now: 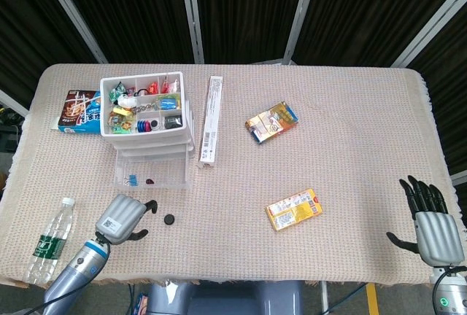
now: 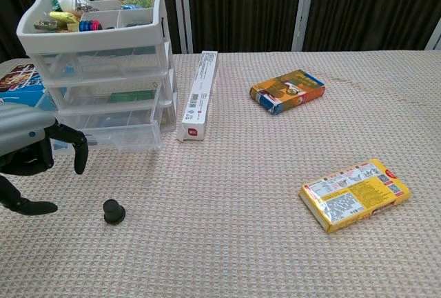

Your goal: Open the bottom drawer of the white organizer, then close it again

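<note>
Head view, item by item. White organizer (image 1: 149, 122): sitting at about ten o'clock on the table (image 1: 343, 147), its bottom drawer (image 1: 149, 173) standing pulled out toward me, with a blue clip and a small red piece lying inside. My left hand (image 1: 125, 218): hovering near the front edge at seven o'clock, apart from the drawer, fingers curling loosely with gaps between them and gripping nothing. Small black knob (image 1: 169, 219): lying just beside that hand at its three o'clock. My right hand (image 1: 429, 216): resting at four o'clock, fingers spreading upward, carrying nothing. Water bottle (image 1: 49, 248): lying at eight o'clock. Long white box (image 1: 210, 120): lying just right of the organizer. Yellow packet (image 1: 293, 208): lying near centre at five o'clock.
</note>
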Available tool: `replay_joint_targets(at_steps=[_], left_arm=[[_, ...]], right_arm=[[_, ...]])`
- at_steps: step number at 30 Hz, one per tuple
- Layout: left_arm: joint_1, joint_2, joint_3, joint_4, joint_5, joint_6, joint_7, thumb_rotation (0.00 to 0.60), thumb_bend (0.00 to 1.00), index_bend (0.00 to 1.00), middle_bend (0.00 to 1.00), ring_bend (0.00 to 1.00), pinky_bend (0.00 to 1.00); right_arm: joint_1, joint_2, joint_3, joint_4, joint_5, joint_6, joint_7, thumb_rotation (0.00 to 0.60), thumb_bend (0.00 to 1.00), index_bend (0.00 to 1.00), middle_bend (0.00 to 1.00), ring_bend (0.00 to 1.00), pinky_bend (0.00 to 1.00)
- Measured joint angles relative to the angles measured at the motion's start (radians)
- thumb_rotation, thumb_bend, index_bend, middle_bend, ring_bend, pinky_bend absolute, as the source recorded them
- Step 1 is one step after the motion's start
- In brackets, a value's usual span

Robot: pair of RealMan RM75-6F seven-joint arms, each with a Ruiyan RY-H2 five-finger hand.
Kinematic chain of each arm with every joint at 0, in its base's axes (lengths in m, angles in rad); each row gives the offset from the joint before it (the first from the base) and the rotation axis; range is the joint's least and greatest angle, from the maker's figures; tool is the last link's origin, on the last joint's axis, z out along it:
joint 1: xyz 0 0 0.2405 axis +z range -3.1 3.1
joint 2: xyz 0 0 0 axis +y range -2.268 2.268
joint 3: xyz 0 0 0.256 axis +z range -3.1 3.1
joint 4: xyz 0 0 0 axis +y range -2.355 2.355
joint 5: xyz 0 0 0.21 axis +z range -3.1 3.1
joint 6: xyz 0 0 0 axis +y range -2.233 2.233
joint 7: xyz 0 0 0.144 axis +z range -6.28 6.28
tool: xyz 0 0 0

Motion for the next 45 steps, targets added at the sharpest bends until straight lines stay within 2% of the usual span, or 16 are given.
replay_joint_targets(at_steps=[5, 10, 19, 35, 39, 45], left_arm=[[-0.022, -0.053, -0.021, 0.027, -0.08, -0.039, 0.068, 0.6, 0.27, 0.48, 1.0, 0.93, 0.8], [-0.041, -0.094, -0.033, 0.058, -0.135, -0.062, 0.124, 0.6, 0.37, 0.45, 1.0, 0.93, 0.8], [-0.068, -0.137, -0.044, 0.078, -0.208, -0.08, 0.19, 0.6, 0.37, 0.44, 1.0, 0.93, 0.8], [-0.095, -0.192, -0.041, 0.1, -0.256, -0.076, 0.25, 0.6, 0.37, 0.44, 1.0, 0.93, 0.8], [-0.1, -0.201, -0.041, 0.107, -0.267, -0.07, 0.262, 0.6, 0.37, 0.4, 1.0, 0.93, 0.8], [-0.1, -0.206, -0.042, 0.109, -0.256, -0.054, 0.249, 0.6, 0.37, 0.4, 1.0, 0.93, 0.8]], right_arm=[[0.0, 0.001, 0.0, 0.0, 0.0, -0.001, 0.002, 0.6, 0.0, 0.04, 0.0, 0.0, 0.0], [0.0, 0.001, 0.0, 0.0, 0.0, 0.0, 0.004, 0.6, 0.0, 0.04, 0.0, 0.0, 0.0], [0.0, 0.001, 0.0, 0.0, -0.001, 0.0, 0.006, 0.6, 0.0, 0.04, 0.0, 0.0, 0.0], [-0.001, 0.002, 0.001, 0.0, 0.001, 0.001, 0.011, 0.6, 0.0, 0.04, 0.0, 0.0, 0.0], [-0.001, 0.002, 0.002, 0.0, 0.001, 0.002, 0.011, 0.6, 0.0, 0.04, 0.0, 0.0, 0.0], [0.0, 0.002, 0.001, -0.002, 0.001, 0.001, 0.011, 0.6, 0.0, 0.04, 0.0, 0.0, 0.0]])
